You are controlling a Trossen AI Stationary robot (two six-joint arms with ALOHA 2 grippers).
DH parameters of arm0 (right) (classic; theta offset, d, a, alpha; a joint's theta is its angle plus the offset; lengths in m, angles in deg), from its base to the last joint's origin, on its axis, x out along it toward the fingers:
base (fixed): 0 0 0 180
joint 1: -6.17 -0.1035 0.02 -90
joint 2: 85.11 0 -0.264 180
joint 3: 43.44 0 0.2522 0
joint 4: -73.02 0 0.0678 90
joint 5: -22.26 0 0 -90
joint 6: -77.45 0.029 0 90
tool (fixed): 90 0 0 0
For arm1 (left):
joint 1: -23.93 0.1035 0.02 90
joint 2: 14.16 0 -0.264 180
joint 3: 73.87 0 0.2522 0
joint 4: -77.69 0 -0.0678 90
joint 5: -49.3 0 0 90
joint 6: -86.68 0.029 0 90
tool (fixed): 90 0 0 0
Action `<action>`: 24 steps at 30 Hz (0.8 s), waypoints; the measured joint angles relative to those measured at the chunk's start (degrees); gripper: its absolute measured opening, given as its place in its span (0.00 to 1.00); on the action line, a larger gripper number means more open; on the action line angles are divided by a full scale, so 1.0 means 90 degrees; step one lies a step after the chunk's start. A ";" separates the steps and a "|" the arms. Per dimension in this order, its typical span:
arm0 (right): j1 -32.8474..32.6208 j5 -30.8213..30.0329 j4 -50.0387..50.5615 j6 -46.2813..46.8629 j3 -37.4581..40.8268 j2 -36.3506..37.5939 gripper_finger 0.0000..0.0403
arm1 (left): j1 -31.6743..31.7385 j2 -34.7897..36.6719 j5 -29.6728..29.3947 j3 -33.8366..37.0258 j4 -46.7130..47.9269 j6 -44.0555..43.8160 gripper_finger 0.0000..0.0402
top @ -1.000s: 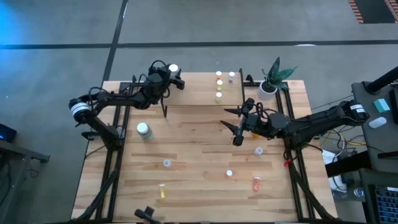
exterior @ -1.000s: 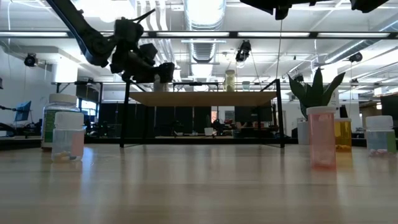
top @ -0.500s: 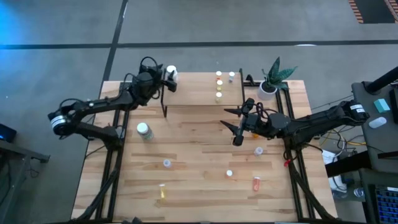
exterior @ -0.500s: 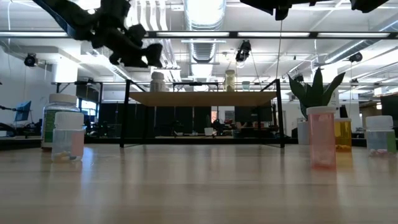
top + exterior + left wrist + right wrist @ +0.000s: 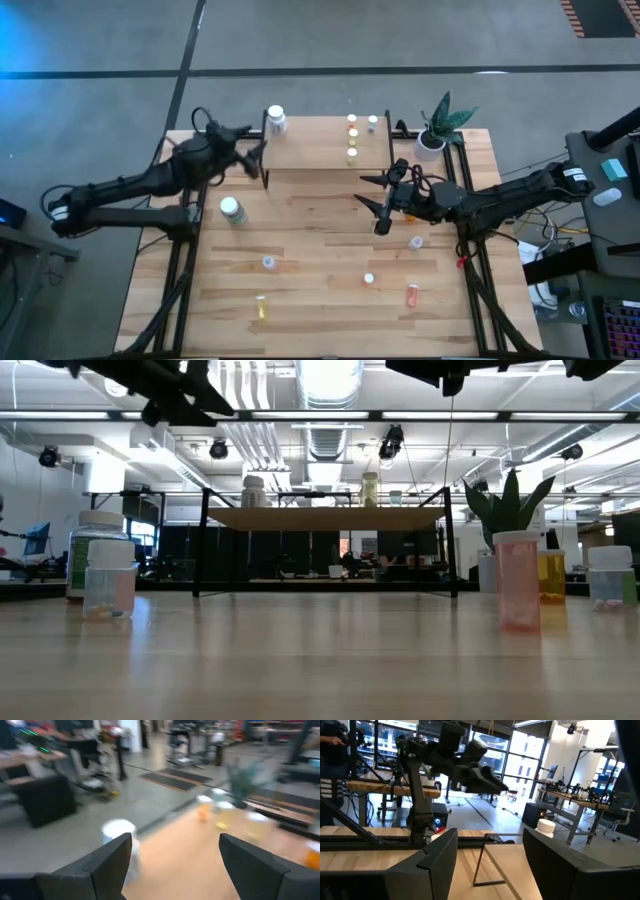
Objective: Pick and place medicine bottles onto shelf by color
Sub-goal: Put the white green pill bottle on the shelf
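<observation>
White bottle [image 5: 276,120] on light wood shelf [image 5: 310,145]; orange-red bottle [image 5: 411,295] below.

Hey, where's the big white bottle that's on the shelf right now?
In the high view, the large white bottle stands at the shelf's left far corner, just beyond the open left pincer.

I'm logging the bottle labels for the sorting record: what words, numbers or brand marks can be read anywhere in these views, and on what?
No text can be read in any view.
Large white bottle on the table: its label is too blurred to read.
White bottle on the shelf: no lettering can be made out.
Small bottles on the shelf: too small to read.
</observation>
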 joint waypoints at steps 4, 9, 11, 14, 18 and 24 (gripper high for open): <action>0.0000 0.0007 0.0005 0.0075 0.0000 0.0001 0.53 | -0.0766 0.0341 -0.0010 0.0290 0.0150 -0.0364 0.71; 0.0000 0.0052 0.0021 0.0165 0.0000 -0.0001 0.53 | -0.1327 0.0420 -0.0225 0.0677 0.0034 -0.0452 0.71; 0.0000 0.0054 0.0048 0.0165 0.0000 -0.0001 0.53 | -0.1430 0.0406 -0.0238 0.0761 -0.0025 -0.0500 0.71; 0.0000 0.0056 0.0103 0.0162 0.0000 -0.0001 0.53 | -0.1486 0.0350 -0.0241 0.0887 -0.0111 -0.0625 0.71; 0.0000 0.0056 0.0205 0.0147 0.0000 -0.0001 0.53 | -0.1496 0.0329 -0.0240 0.0897 -0.0038 -0.0624 0.71; 0.0000 0.0056 0.0316 0.0100 0.0000 0.0014 0.53 | -0.1496 0.0383 -0.0238 0.0692 0.0647 -0.0793 0.71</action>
